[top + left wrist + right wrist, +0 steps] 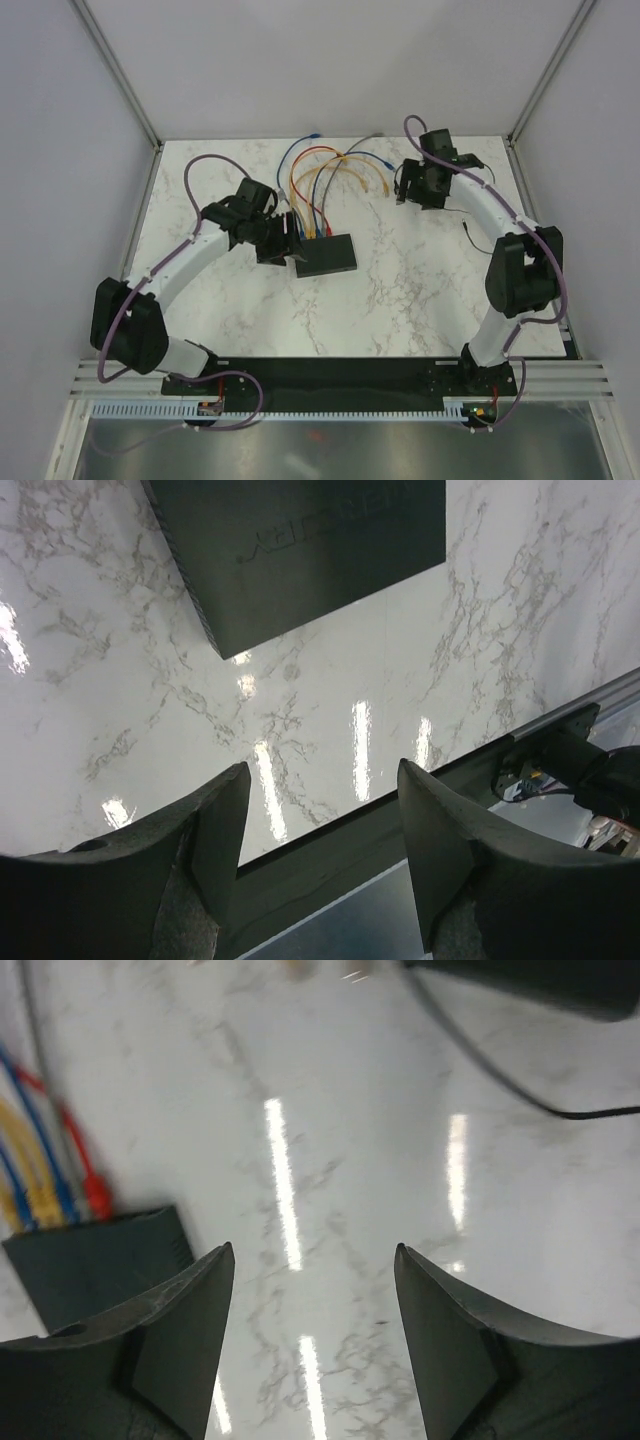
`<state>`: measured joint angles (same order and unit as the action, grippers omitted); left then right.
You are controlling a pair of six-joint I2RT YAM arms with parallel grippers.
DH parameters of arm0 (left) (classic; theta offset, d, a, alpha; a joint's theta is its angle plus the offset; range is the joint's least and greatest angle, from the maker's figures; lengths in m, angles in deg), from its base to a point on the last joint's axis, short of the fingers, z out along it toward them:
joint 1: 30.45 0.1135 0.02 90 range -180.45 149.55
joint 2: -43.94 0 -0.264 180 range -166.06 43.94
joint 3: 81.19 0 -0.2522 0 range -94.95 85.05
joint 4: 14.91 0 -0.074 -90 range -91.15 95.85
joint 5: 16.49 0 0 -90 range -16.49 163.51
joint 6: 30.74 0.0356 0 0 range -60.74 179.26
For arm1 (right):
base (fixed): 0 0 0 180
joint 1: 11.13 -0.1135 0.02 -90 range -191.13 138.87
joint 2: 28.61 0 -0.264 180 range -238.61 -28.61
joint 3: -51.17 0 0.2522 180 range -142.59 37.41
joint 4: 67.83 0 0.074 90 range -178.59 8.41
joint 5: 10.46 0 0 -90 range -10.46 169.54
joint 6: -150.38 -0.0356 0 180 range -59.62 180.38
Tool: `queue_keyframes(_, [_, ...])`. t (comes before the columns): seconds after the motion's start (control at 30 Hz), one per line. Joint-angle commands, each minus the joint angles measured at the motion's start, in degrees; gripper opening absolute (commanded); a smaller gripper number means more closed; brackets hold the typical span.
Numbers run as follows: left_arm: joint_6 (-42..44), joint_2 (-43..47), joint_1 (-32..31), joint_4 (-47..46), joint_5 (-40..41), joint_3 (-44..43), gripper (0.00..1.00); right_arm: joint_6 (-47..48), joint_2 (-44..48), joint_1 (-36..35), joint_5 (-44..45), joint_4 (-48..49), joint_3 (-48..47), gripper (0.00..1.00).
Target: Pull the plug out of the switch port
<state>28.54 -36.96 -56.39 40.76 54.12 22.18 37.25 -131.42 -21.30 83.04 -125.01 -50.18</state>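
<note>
Centre of the top view: switch (pixel 327 255) lies flat on the marble table (pixel 400 300), its port edge facing upper left.
Cables (pixel 325 180): coloured leads fan upward; red, blue and yellow ones reach the switch.
Left gripper (pixel 322 780): just beside the switch's left end, jaws apart, empty; probably placed to brace it.
Right gripper (pixel 315 1270): upper right, well apart from the switch, jaws wide, holding nothing.
</note>
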Motion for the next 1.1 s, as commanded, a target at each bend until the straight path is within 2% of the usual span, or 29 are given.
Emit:
queue_keyframes(0.0, [0.0, -4.8, 1.8, -0.2, 1.1, -4.1, 0.69, 0.5, -1.3, -4.4, -17.8, 8.3, 5.3, 0.73])
queue_keyframes(0.03, [0.0, -5.6, 2.8, -0.2, 1.1, -5.0, 0.69, 0.2, -2.7, -5.6, -19.1, 10.4, 5.9, 0.72])
queue_keyframes(0.07, [-0.6, -7.0, 3.6, -4.7, 2.9, -5.2, 0.81, 0.3, -3.4, -6.0, -22.6, 11.2, 6.5, 0.72])
queue_keyframes(0.1, [-0.7, -7.6, 4.5, -5.0, -3.2, -5.2, 0.81, 1.0, -4.4, -6.6, -24.4, 12.4, 6.6, 0.71])
queue_keyframes(0.13, [-1.1, -8.2, 6.4, -5.3, -3.7, -4.9, 0.81, 1.5, -6.1, -7.7, -25.5, 12.8, 6.6, 0.70])
queue_keyframes(0.3, [-1.3, -14.4, 9.1, -8.9, -7.9, -4.7, 0.76, 3.5, -10.1, -9.5, -29.3, 14.0, 6.6, 0.63])
queue_keyframes(0.43, [-1.4, -18.5, 9.1, -11.0, -9.5, -6.2, 0.72, 2.6, -11.9, -10.1, -32.2, 16.6, 7.6, 0.48])
queue_keyframes(0.6, [-2.2, -22.5, 9.0, -11.2, -9.6, -7.0, 0.67, 2.8, -13.5, -11.4, -33.0, 17.4, 9.0, 0.41])
queue_keyframes(0.73, [-2.3, -23.8, 8.9, -11.3, -9.1, -6.5, 0.65, 2.1, -12.9, -11.7, -33.6, 19.0, 12.4, 0.33])
queue_keyframes(0.97, [-2.1, -23.8, 8.8, -11.4, -9.1, -3.7, 0.63, -0.2, -10.1, -14.3, -37.1, 23.3, 20.0, 0.25])
queue_keyframes(1.07, [-1.8, -23.3, 8.4, -11.9, -9.1, -2.3, 0.62, -2.2, -7.6, -15.9, -37.2, 25.0, 23.9, 0.17])
